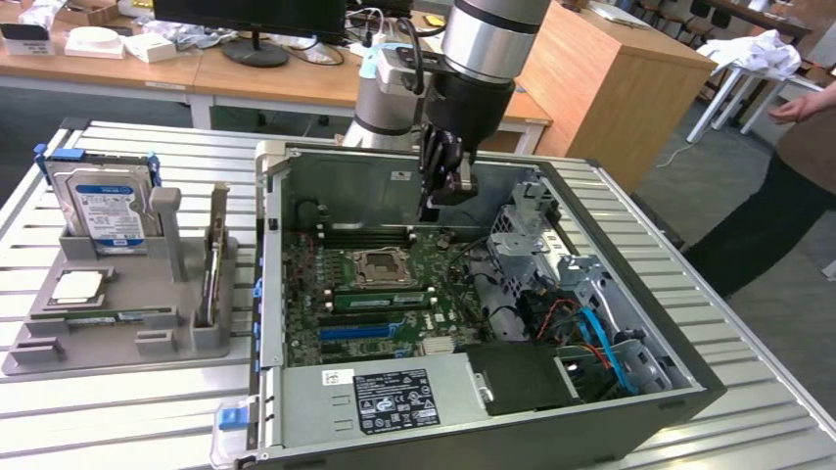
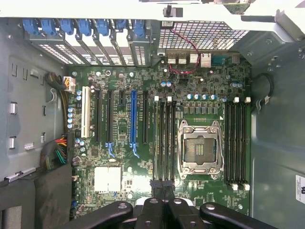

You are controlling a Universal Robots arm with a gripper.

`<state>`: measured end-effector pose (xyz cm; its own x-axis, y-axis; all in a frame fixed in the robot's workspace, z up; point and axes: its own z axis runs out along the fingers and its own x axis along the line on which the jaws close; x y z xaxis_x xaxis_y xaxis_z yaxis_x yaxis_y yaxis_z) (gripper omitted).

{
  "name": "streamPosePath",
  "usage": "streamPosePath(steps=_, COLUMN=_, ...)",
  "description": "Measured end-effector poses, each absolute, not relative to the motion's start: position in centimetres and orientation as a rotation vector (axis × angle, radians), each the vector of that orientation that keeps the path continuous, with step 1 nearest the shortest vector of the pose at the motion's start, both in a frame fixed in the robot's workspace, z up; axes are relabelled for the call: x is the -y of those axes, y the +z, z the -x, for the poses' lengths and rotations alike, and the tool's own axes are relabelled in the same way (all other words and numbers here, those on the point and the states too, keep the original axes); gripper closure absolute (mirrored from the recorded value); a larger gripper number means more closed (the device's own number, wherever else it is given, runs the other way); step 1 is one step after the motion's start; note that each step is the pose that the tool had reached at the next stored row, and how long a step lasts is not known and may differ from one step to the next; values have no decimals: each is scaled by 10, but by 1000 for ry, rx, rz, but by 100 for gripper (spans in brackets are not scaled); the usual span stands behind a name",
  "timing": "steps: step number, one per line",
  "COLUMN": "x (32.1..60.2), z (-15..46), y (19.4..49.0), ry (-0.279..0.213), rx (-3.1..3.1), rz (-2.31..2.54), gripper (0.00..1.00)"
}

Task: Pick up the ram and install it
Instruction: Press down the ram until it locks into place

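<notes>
1. one green ram (image 1: 379, 299) is seen standing in a slot of the motherboard (image 1: 303, 294), just beside the empty processor socket (image 1: 379, 264), on the side towards the blue expansion slot (image 1: 352, 333).
2. the fingers (image 1: 436, 201) are held closed above the board inside the open computer case (image 1: 352, 191), over one end of that bank of memory slots (image 2: 164, 143). they are kept apart from the ram, and nothing green can be made out between them.
3. in the wrist view the closed fingers (image 2: 151, 210) are lined up with the near end of the slots. whether the stick is latched fully down cannot be told.
4. another thin stick (image 1: 211, 269), seemingly a like one, is seen standing on edge in the grey holder (image 1: 117, 343) on the slatted surface (image 1: 78, 411), near the hard drive (image 1: 108, 211).
5. the task is judged to be far along: picking up and placing look done, and only the full seating is left unconfirmed.
</notes>
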<state>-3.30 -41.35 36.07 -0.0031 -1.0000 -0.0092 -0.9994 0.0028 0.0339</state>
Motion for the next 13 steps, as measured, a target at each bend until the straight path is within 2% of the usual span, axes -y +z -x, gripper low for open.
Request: streamPosePath(steps=13, x=414, z=18, y=361, ry=-48, rx=2212, rz=-2206, gripper=90)
